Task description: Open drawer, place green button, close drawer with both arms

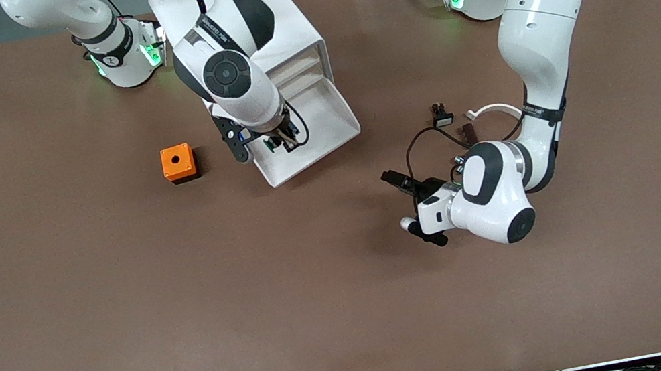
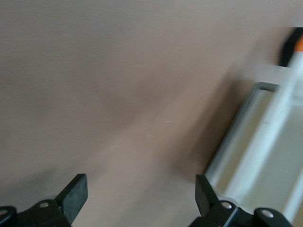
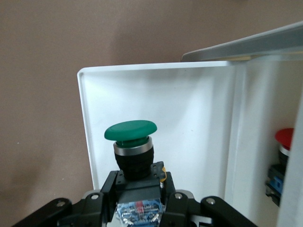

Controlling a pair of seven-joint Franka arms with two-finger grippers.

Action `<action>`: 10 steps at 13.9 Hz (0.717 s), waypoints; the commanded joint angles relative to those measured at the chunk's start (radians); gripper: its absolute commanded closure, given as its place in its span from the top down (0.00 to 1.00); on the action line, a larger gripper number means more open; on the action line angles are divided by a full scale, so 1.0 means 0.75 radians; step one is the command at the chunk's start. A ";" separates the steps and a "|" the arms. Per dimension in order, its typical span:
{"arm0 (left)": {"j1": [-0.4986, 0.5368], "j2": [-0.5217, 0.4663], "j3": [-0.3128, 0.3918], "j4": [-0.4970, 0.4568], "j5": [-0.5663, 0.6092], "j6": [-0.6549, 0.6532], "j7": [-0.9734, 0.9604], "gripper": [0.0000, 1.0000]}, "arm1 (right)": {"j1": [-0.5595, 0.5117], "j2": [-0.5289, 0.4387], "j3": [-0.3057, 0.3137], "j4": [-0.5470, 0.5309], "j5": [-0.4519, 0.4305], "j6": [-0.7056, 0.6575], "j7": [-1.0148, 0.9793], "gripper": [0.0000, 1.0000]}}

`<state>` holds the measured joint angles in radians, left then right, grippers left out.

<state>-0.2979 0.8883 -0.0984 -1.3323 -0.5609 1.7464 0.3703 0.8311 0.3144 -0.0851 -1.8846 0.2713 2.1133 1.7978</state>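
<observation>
The drawer (image 1: 326, 121) is pulled out of the white cabinet (image 1: 295, 22) toward the front camera. My right gripper (image 1: 283, 139) hangs over the open drawer, shut on the button (image 1: 275, 143). In the right wrist view my right gripper (image 3: 140, 201) grips the button's dark body, with its green cap (image 3: 130, 130) standing over the drawer's white floor (image 3: 189, 113). My left gripper (image 1: 397, 202) is open and empty, low over the table beside the drawer, toward the left arm's end. In the left wrist view the left gripper (image 2: 140, 197) faces bare table, with the drawer's rim (image 2: 251, 156) beside it.
An orange cube (image 1: 178, 163) sits beside the drawer toward the right arm's end. A black switch with a white face (image 1: 442, 119), a small brown part (image 1: 469, 132) and a white curved piece (image 1: 494, 110) lie by the left arm. A red-capped button (image 3: 286, 139) shows past the drawer's wall.
</observation>
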 commanded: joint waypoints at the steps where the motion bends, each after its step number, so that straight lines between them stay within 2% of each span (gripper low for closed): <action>1: -0.018 -0.080 0.029 -0.013 0.146 0.013 -0.176 1.00 | 0.029 0.039 -0.005 -0.019 0.029 0.074 0.008 0.20; 7: -0.024 -0.129 0.058 0.052 0.306 0.036 -0.397 1.00 | 0.060 0.114 -0.005 -0.015 0.096 0.174 0.008 0.21; 10: -0.099 -0.164 0.058 0.050 0.441 0.095 -0.685 1.00 | 0.084 0.149 -0.005 -0.003 0.099 0.197 0.010 0.21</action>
<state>-0.3146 0.7866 -0.0707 -1.2912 -0.2911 1.7921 -0.0092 0.8770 0.4078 -0.0826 -1.8936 0.3184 2.2403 1.7979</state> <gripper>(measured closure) 0.000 0.586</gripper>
